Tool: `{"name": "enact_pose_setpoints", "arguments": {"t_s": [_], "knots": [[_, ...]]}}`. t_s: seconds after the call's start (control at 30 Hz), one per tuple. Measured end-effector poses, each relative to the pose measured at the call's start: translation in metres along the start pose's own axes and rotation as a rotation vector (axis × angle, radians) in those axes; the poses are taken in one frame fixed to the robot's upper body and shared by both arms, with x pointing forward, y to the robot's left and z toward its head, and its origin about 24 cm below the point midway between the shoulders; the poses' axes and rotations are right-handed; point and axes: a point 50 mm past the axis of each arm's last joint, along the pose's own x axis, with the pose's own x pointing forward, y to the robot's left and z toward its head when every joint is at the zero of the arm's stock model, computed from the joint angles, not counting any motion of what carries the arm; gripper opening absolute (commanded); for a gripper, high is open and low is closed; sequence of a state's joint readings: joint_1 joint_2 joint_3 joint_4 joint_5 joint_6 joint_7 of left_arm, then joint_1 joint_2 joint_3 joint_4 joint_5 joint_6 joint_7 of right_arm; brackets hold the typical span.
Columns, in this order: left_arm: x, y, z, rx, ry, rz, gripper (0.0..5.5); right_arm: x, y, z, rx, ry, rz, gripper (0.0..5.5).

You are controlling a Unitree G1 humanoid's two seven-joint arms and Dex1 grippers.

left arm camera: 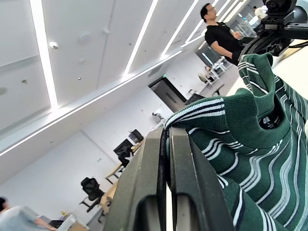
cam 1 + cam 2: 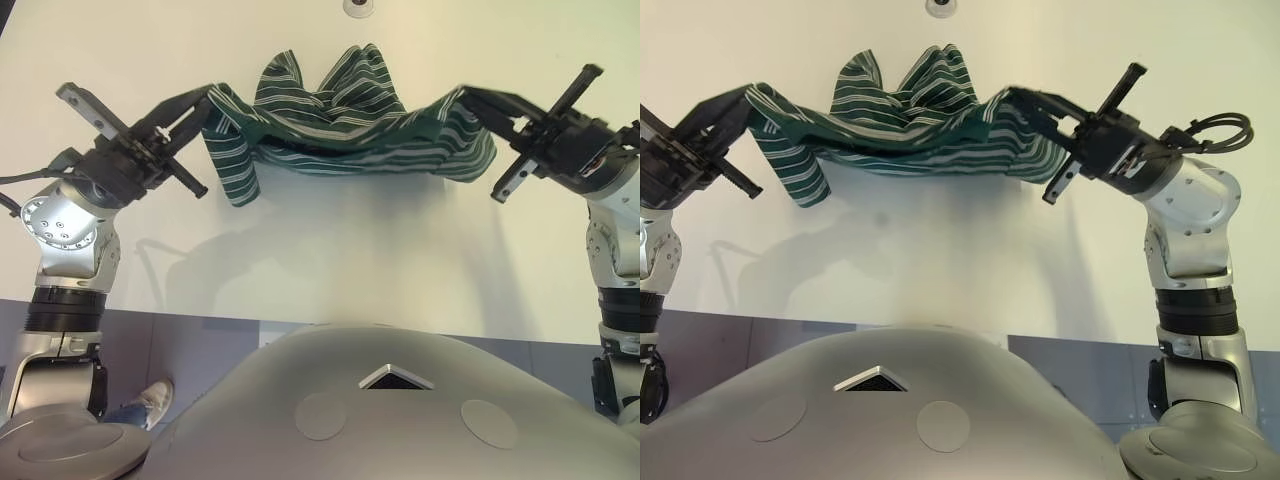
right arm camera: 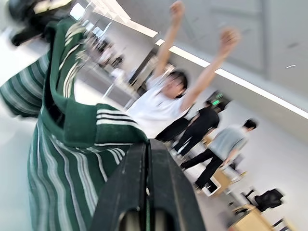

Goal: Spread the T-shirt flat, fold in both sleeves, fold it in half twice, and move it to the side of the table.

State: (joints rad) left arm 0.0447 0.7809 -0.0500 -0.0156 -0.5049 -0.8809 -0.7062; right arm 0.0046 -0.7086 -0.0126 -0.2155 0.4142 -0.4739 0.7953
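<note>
Left eye view shows the green striped T-shirt (image 2: 340, 120) strung between the two arms over the pale worktop (image 2: 330, 260). It is not lying flat. The cloth sags in a shallow curve through the middle, one loose end hangs down just beside the left gripper (image 2: 205, 100), and the far part is bunched into two humps. The shadow cast on the worktop beneath it suggests that most of the fabric is raised off the surface. The left gripper is clamped on one edge of the shirt, and its wrist view shows the two fingers (image 1: 149, 183) pressed together with a striped hem pinched between them. The right gripper (image 2: 468, 97) is likewise closed on the opposite edge, and its own camera shows a folded band of cloth trapped at the tips of its fingers (image 3: 127, 192). Holding the garment at two far-apart points and pulling the arms wide looks meant to draw out the creases so it can be laid down open. This looks like the spreading step, with the sleeve folds, the two halvings and the move to the side all yet to be done. The bunched far part would probably need more tension or a shake to come out before the shirt is lowered.
</note>
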Motion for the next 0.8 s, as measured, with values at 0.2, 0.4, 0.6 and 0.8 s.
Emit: {"name": "enact_pose_setpoints", "arguments": {"t_s": [0.2, 0.4, 0.6, 0.8], "knots": [[0.009, 0.016, 0.014, 0.033, -0.065, 0.064, 0.0, -0.001, -0.017, 0.024, 0.015, -0.125, -0.097, 0.03], [0.027, 0.045, 0.03, 0.172, -0.112, 0.139, 0.0, -0.002, -0.037, 0.049, -0.018, -0.239, -0.194, 0.03], [0.039, 0.065, 0.059, 0.299, -0.191, 0.135, 0.0, -0.003, -0.053, 0.07, -0.044, -0.326, -0.237, 0.03], [0.048, 0.083, 0.075, 0.391, -0.222, 0.132, 0.0, -0.002, -0.062, 0.08, -0.06, -0.367, -0.248, 0.03]]}}
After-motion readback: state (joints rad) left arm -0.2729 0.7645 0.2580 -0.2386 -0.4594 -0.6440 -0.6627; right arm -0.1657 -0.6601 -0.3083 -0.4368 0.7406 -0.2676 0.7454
